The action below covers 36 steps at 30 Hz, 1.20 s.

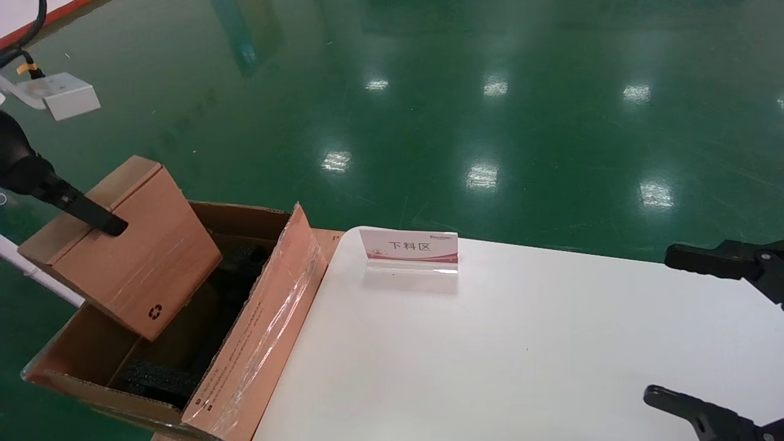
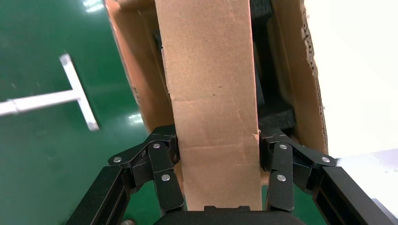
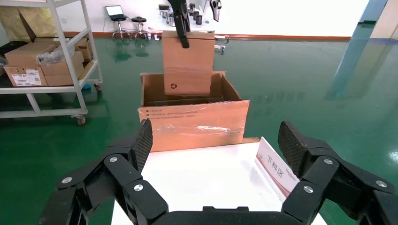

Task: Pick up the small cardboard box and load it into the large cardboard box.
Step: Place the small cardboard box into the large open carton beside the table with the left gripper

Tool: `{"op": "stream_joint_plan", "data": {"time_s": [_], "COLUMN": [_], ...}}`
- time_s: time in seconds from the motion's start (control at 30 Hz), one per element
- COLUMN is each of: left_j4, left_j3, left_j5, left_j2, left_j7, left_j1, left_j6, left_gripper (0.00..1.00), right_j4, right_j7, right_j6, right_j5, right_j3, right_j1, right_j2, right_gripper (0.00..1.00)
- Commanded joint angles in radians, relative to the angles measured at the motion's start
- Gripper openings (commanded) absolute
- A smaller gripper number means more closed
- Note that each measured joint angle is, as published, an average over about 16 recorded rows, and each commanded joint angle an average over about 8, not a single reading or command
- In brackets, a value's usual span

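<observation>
**Small carton held tilted over the open large carton**

The left gripper [image 2: 217, 157] is clamped on the small cardboard box [image 1: 125, 245], one finger pressed to each side face near its top end. In the head view the box hangs tilted, its lower corner with the black recycling symbol dipping below the rim line of the large cardboard box [image 1: 257, 343], its upper end well above it. It touches neither wall visibly: open space shows between the box and the taped flap [image 1: 269, 318] on the table side, and the far wall stands clear behind it. In the right wrist view the small box sits roughly centred across the carton's width, with room on both sides.

Black foam blocks [image 1: 156, 378] lie on the carton floor at the near end and again deeper in, under the hanging box. The taped flap stands upright, leaning slightly toward the white table [image 1: 520, 355], whose rounded edge meets the carton's side.

The right gripper [image 3: 216, 150] hovers over the table's right side, fingers spread wide and holding nothing. A small sign stand [image 1: 409, 250] rests near the table's far edge, well apart from both grippers.
</observation>
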Motion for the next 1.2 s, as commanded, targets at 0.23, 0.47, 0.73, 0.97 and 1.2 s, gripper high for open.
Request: {"op": "stream_joint_plan", "data": {"time_s": [0.23,0.47,0.73,0.97,1.2], "left_j4": [0.008,0.007,0.004,-0.002,-0.007], "left_j3": [0.054,0.066,0.078,0.090,0.102], "left_j5": [-0.048,-0.059,-0.049,-0.028,-0.003], "left_j2": [-0.003,-0.007,-0.015,-0.017,-0.020], "left_j7": [-0.045,-0.079,-0.104,-0.111,-0.130], "left_j1": [0.032,0.069,0.112,0.138,0.163], "left_j6": [-0.027,-0.050,-0.089,-0.125,-0.168], "left_gripper": [0.00,0.00,0.00,0.00,0.00], "right_j4": [0.000,0.000,0.000,0.000,0.000], "right_j7": [0.000,0.000,-0.001,-0.001,-0.001], "right_j6": [0.000,0.000,0.001,0.001,0.001], "right_j5": [0.000,0.001,0.001,0.001,0.002], "right_j3": [0.000,-0.001,-0.001,-0.002,-0.002], "right_j1": [0.000,0.000,0.000,0.000,0.000], "right_j2": [0.000,0.000,0.001,0.001,0.001], "right_gripper": [1.00,1.00,1.00,1.00,1.00]}}
